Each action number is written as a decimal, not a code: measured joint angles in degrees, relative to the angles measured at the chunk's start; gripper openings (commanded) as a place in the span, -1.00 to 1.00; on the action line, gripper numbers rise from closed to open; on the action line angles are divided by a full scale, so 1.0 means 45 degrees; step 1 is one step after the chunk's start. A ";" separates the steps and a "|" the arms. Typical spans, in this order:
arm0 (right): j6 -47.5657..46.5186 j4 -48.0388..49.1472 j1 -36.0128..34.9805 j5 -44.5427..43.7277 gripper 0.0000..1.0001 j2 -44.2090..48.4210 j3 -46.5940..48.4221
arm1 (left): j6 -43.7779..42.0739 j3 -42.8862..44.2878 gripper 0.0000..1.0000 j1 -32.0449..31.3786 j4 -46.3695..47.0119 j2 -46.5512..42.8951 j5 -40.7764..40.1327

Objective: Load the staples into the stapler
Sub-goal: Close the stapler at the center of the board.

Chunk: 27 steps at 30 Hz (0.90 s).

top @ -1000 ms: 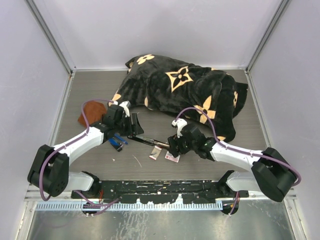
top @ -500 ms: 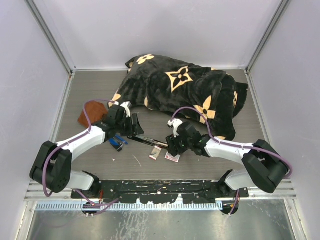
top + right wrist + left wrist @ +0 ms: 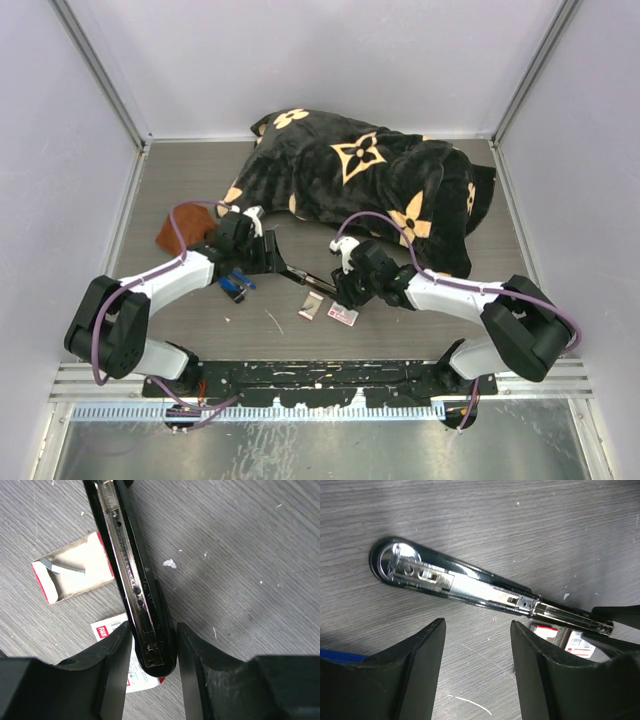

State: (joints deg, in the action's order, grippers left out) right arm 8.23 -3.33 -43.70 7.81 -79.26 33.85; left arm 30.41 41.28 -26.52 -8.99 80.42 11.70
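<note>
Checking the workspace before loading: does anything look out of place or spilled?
Yes. The small white cardboard staple box with red edging lies pulled open beside the black opened stapler, holding just one short grey staple strip, lying askew. White flecks are scattered on the grey wood-grain table.

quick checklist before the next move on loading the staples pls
1. Stapler opened out, channel facing up: ok.
2. Right claw steadying the stapler: ok, its fingers sit against both sides of the stapler's end.
3. Left claw free to pick: ok, open and empty, just beside the stapler.
4. Staple strip reachable: ok, it lies exposed in the open box tray next to the stapler.
5. Channel empty and ready for the strip: cannot tell from these views.
</note>
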 measured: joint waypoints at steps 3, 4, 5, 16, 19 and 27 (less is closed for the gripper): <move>-0.0311 -0.0831 0.0000 0.0092 -0.26 0.0005 0.0636 | -0.0039 -0.0112 0.07 0.0000 0.0097 0.0189 -0.0005; -0.0461 -0.1122 -0.0005 0.0102 -0.26 0.0010 0.0899 | -0.0053 -0.0126 0.06 0.0000 0.0107 0.0277 -0.0005; -0.0549 -0.1355 -0.0015 0.0102 -0.26 0.0015 0.1117 | -0.0063 -0.0141 0.05 0.0000 0.0136 0.0359 0.0010; -0.0947 -0.4284 -0.0117 -0.0024 -0.26 -0.0107 0.3876 | -0.0287 -0.0583 0.07 -0.0010 0.1350 -0.1501 0.0214; -0.0933 -0.4847 -0.0126 -0.0092 -0.25 -0.0345 0.4561 | -0.0287 -0.0437 0.06 -0.0024 0.1967 -0.1603 0.0491; -0.0763 -0.6028 -0.0126 -0.0301 -0.22 -0.1069 0.6261 | -0.0957 -0.1001 0.45 -0.0461 0.3993 -0.0816 0.1409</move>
State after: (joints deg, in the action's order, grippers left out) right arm 4.80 -30.46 -44.27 6.46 -84.07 62.02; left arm 26.11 36.77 -28.60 8.97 76.75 18.04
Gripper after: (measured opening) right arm 0.396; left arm 0.673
